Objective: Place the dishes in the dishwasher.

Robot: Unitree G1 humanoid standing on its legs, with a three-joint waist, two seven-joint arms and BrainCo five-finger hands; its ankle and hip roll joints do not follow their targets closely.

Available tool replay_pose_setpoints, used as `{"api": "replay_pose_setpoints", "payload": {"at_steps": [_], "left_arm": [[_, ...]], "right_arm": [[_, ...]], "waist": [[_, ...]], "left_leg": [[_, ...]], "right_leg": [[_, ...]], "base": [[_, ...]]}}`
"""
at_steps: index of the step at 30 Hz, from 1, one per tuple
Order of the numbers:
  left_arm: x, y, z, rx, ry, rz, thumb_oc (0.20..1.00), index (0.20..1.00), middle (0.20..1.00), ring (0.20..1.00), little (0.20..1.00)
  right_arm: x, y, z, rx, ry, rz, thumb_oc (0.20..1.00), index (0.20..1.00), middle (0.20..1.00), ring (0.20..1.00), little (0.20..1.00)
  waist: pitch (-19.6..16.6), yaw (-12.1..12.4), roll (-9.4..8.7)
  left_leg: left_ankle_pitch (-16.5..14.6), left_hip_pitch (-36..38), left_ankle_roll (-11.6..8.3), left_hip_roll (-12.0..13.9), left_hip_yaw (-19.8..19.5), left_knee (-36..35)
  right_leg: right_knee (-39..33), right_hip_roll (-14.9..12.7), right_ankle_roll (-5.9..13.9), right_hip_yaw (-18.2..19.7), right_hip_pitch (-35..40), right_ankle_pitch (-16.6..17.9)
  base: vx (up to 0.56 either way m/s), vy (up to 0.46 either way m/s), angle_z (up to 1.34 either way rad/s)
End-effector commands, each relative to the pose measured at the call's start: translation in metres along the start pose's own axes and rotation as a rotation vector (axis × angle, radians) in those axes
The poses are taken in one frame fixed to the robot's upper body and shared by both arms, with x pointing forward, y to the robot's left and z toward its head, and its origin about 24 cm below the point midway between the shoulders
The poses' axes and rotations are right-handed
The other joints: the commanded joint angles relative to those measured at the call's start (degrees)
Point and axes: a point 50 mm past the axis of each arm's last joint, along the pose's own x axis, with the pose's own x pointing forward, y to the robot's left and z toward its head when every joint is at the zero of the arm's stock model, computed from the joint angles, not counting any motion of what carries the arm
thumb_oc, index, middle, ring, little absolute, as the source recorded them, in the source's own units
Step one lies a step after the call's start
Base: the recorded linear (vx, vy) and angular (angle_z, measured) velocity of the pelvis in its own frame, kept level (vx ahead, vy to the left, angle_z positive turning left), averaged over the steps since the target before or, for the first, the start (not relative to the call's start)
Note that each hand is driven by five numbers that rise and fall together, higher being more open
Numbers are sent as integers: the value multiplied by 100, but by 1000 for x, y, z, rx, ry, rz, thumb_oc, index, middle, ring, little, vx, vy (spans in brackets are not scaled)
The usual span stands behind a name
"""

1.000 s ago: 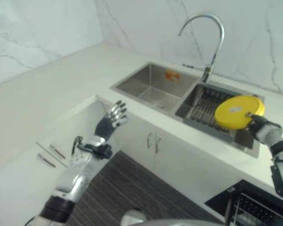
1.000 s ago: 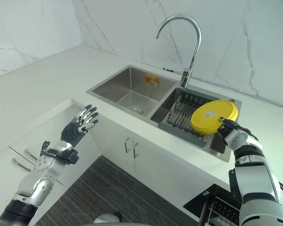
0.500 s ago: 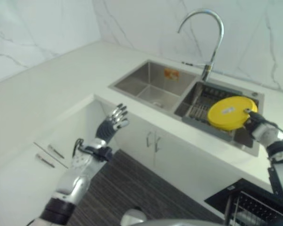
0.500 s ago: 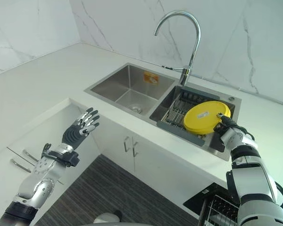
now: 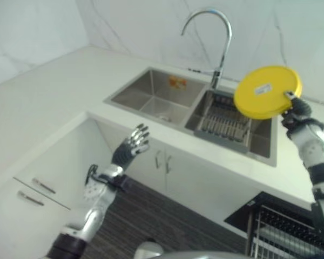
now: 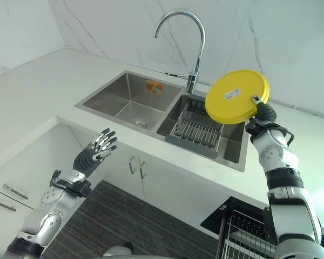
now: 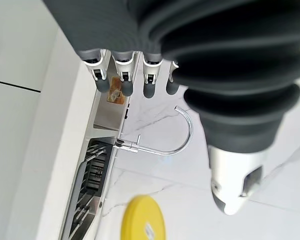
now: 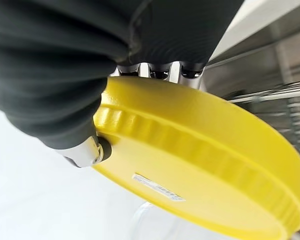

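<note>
So the yellow plate [image 6: 236, 97] is up in the air above the right sink basin, underside with its white sticker facing the camera, tipped up nearly on edge. The right hand [image 6: 263, 114] has it pinched at the rim, thumb on the sticker side and fingers curled round the far side, which the right wrist view shows pretty clearly. Holding it by the edge like that makes sense if it's meant to slot upright into a rack later.

Right below it is the dish rack [image 6: 197, 129] sitting in that basin, with the tall curved faucet [image 6: 190, 38] just behind. The left basin [image 6: 130, 100] next door looks empty apart from its drain.

Down at the lower right there's a dark wire rack [image 6: 243, 237] below counter level, probably the dishwasher's pulled-out basket, well apart from the plate, so the plate most likely has to travel down and over there.

The left hand [image 6: 95, 152] hangs out in front of the white cabinet doors [image 6: 137, 167], fingers spread and straight, holding nothing, likely just kept clear.
</note>
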Motion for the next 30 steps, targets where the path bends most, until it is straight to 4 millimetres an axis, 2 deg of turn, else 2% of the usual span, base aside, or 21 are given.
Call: {"api": "replay_pose_setpoints", "payload": {"at_steps": [1,3,4,7,8,10,11,12,13,16,17,18,19,20,21,22,25,26,27,28,30], "left_arm": [[-3,-4,23,49,-148,-51,1000,1000,1000,1000,1000],[-7,-5,24,37,-173,-48,1000,1000,1000,1000,1000],[-12,-3,24,33,-192,-28,1000,1000,1000,1000,1000],[-16,-1,26,44,-226,36,1000,1000,1000,1000,1000],[-17,0,27,41,-232,50,1000,1000,1000,1000,1000],[-15,2,28,33,-250,67,1000,1000,1000,1000,1000],[-9,2,31,43,-263,47,1000,1000,1000,1000,1000],[-2,-3,37,64,-278,29,1000,1000,1000,1000,1000],[6,-9,42,114,-272,-7,1000,1000,1000,1000,1000],[11,-13,45,150,-247,-45,1000,1000,1000,1000,1000],[12,-14,43,139,-225,-56,1000,1000,1000,1000,1000],[9,-12,41,131,-206,-44,1000,1000,1000,1000,1000],[8,-11,40,134,-201,-45,1000,1000,1000,1000,1000],[6,-11,39,142,-201,-39,1000,1000,1000,1000,1000],[5,-13,38,146,-206,-41,1000,1000,1000,1000,1000],[7,-16,37,126,-217,-36,1000,1000,1000,1000,1000],[10,-19,37,94,-234,-18,1000,1000,1000,1000,1000],[11,-21,35,90,-243,-2,1000,1000,1000,1000,1000],[12,-23,34,84,-241,-1,1000,1000,1000,1000,1000],[12,-26,31,68,-232,-15,1000,1000,1000,1000,1000],[10,-28,26,58,-215,-19,1000,1000,1000,1000,1000]], "right_arm": [[-11,20,54,15,-251,101,200,200,200,200,200],[-26,23,45,28,-270,128,200,200,200,200,200],[-36,30,35,43,-281,160,200,200,200,200,200],[-50,31,21,63,-305,159,200,200,200,200,200],[-52,30,19,74,-321,142,200,200,200,200,200],[-69,24,7,205,-337,112,200,200,200,200,200],[-78,18,4,232,-353,73,200,200,200,200,200],[-87,14,2,265,-365,40,200,200,200,200,200],[-99,2,5,289,-397,-13,200,200,200,200,200],[-106,-7,7,308,-417,-37,200,200,200,200,200],[-110,-9,6,333,-417,-38,200,200,200,200,200],[-110,-8,2,359,-394,-14,200,200,200,200,200],[-109,-8,2,362,-390,-11,200,200,200,200,200],[-107,-5,0,364,-379,-5,200,200,200,200,200],[-100,0,0,356,-378,-2,200,200,200,200,200],[-96,4,2,361,-384,12,200,200,200,200,200],[-93,11,4,351,-397,38,200,200,200,200,200],[-91,19,5,344,-390,67,200,200,200,200,200],[-91,22,5,342,-385,75,200,200,200,200,200],[-92,23,5,333,-383,72,200,200,200,200,200],[-95,22,6,329,-362,79,200,200,200,200,200]], "waist": [[-176,-209,-176],[-61,-224,-214],[20,-231,-256],[80,-250,-258],[84,-266,-237],[85,-521,-108],[93,-685,-83],[133,-873,-70],[182,-1147,-27],[183,-1308,-42],[177,-1350,-52],[196,-1279,-42],[202,-1255,-40],[219,-1183,-3],[235,-1066,53],[240,-989,94],[215,-840,89],[158,-712,47],[139,-667,19],[107,-650,-49],[89,-719,-113]], "left_leg": [[-311,150,-28,-132,422,6],[-394,0,-44,-209,212,406],[-452,-199,-33,-253,-102,726],[-533,-198,39,-311,-767,751],[-561,-143,65,-326,-825,666],[-522,53,140,-305,-599,299],[-477,137,146,-269,-415,111],[-537,216,187,-317,-452,6],[-620,215,282,-486,-455,6],[-663,155,359,-702,-468,6],[-686,147,370,-788,-459,6],[-746,187,369,-815,-284,6],[-754,193,364,-815,-221,6],[-806,204,381,-779,-60,6],[-751,112,453,-759,93,6],[-689,33,520,-753,151,6],[-627,-77,578,-749,257,6],[-573,-160,526,-705,407,6],[-555,-183,487,-691,463,6],[-532,-232,422,-680,553,6],[-474,-239,386,-645,760,6]], "right_leg": [[2,174,-29,565,71,-348],[2,109,-47,682,73,-286],[2,48,-52,843,24,-181],[2,-18,-6,1253,-67,-72],[2,-37,15,1318,-86,-55],[2,-160,152,1419,-174,34],[16,-251,243,1385,-232,82],[162,-421,400,1410,-421,166],[499,-625,549,1520,-796,320],[706,-819,569,1595,-1086,577],[820,-921,592,1501,-1266,783],[1064,-935,628,875,-1425,864],[1124,-949,635,724,-1468,892],[1277,-894,646,397,-1452,735],[1517,-708,539,71,-1353,372],[1829,-542,445,-47,-1291,184],[2109,-456,339,-335,-1173,-11],[1880,-415,272,-568,-909,-274],[1639,-348,240,-589,-769,-371],[1143,-146,190,-500,-547,-497],[856,47,173,-353,-420,-458]], "base": [[-42,60,-4],[-79,106,-12],[-91,194,-25],[-81,254,-93],[-110,322,-121],[-138,351,-71],[-152,364,-47],[-204,584,-34],[-163,539,-38],[-56,329,-40],[-51,336,-49],[-57,255,-50],[-91,217,-73],[-190,207,-141],[-291,271,-178],[-305,231,-177],[-188,104,-101],[-151,26,-65],[-126,-33,-99],[-22,-53,-122],[-3,-61,-82]]}}
